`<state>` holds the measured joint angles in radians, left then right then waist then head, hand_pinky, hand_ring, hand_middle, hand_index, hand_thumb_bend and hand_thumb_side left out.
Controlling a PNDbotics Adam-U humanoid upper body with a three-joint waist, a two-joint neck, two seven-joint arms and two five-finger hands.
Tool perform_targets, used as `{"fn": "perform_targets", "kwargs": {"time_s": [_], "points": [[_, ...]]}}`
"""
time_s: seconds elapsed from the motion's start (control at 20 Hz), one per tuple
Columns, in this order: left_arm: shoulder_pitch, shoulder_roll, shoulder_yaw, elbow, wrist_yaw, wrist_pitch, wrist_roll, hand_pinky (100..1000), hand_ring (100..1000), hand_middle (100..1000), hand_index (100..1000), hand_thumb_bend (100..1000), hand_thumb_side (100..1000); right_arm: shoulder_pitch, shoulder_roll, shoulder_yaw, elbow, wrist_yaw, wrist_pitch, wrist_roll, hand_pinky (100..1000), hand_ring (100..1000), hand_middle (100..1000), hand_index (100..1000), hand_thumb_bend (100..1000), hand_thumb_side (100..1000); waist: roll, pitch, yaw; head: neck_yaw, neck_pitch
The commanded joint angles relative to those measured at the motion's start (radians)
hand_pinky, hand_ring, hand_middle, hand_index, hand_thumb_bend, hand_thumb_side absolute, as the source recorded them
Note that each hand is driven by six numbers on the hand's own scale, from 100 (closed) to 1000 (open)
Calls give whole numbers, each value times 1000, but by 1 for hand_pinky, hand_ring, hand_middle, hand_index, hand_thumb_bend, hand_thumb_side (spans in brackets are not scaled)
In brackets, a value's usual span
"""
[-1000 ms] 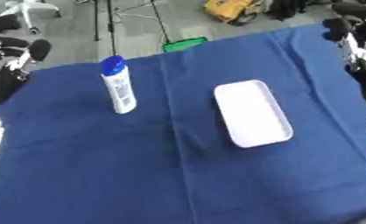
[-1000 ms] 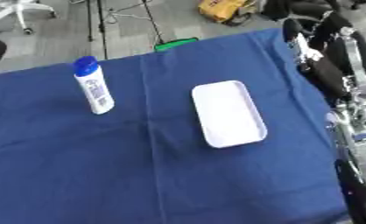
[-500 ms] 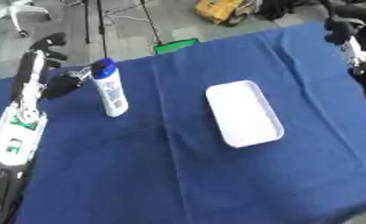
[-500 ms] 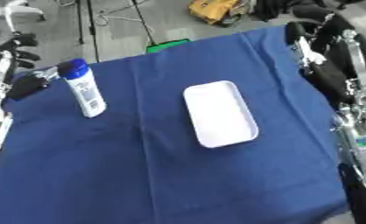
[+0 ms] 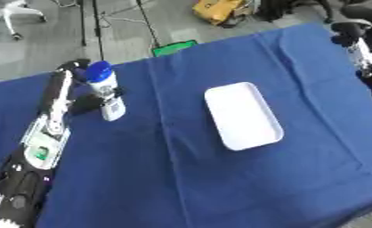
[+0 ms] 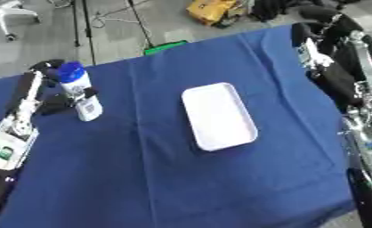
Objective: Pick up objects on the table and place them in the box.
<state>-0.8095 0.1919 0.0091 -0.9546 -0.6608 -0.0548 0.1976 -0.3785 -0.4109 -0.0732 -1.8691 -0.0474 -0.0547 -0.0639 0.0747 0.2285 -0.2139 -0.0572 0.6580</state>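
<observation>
A white bottle (image 5: 107, 97) with a blue cap stands upright on the blue cloth at the left. My left hand (image 5: 74, 87) has come in from the lower left and sits against it. Dark fingers (image 6: 89, 92) stand open round the bottle's body from both sides. The box, a shallow white rectangular tray (image 5: 243, 115), lies empty near the middle of the cloth, well right of the bottle. My right hand (image 6: 312, 43) hangs over the far right edge of the table with relaxed fingers, holding nothing.
The blue cloth (image 5: 189, 178) covers the whole table, with a crease down its middle. Beyond the far edge are grey floor, a green object (image 5: 173, 47), a yellow bag (image 5: 218, 10) and stand legs.
My left arm came in from the lower left and reached the bottle, and its fingers are still open around it. The view has shifted a little. The right arm stays at the right edge.
</observation>
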Motion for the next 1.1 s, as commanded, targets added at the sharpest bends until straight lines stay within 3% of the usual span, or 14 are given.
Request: {"fn": "perform_targets", "kwargs": {"time_s": [0.05, 0.15, 0.3, 0.35, 0.4, 0.5, 0.7, 1.1], "points": [[-19, 2, 2, 16, 15, -31, 32, 659, 628, 699, 811, 905, 478, -14, -18, -3, -10, -6, -3, 3, 771, 784, 816, 787, 354, 462, -11, -18, -3, 1, -11], [-17, -6, 4, 30, 47, -58, 57, 607, 568, 626, 743, 752, 430, -14, -18, -4, -10, -6, -4, 3, 771, 784, 816, 788, 364, 461, -11, -17, -4, 0, -12], [-14, -14, 3, 50, 113, -98, 94, 584, 537, 595, 711, 698, 416, -15, -18, -4, -10, -6, -4, 3, 771, 784, 816, 788, 363, 462, -11, -16, -6, 0, -13], [-14, -15, 2, 55, 131, -108, 102, 561, 495, 549, 665, 617, 393, -15, -18, -4, -10, -6, -4, 3, 771, 784, 816, 789, 364, 461, -11, -15, -6, 0, -13], [-14, -18, 3, 62, 155, -116, 109, 559, 490, 544, 659, 609, 391, -14, -18, -3, -10, -6, -4, 4, 771, 784, 816, 789, 363, 462, -11, -15, -7, 0, -13], [-13, -28, 6, 80, 226, -129, 113, 523, 403, 456, 557, 463, 375, -14, -17, -3, -9, -6, -4, 4, 771, 784, 816, 789, 363, 462, -10, -16, -7, 0, -13], [-11, -33, -1, 100, 347, -150, 107, 493, 294, 341, 469, 282, 345, -13, -17, -4, -9, -6, -4, 4, 771, 784, 817, 790, 362, 462, -8, -17, -7, -1, -13], [-18, -29, -20, 71, 442, -160, 71, 491, 289, 331, 459, 268, 327, -14, -17, -3, -9, -7, -4, 5, 771, 784, 816, 792, 363, 461, -9, -22, -6, -3, -13]]}}
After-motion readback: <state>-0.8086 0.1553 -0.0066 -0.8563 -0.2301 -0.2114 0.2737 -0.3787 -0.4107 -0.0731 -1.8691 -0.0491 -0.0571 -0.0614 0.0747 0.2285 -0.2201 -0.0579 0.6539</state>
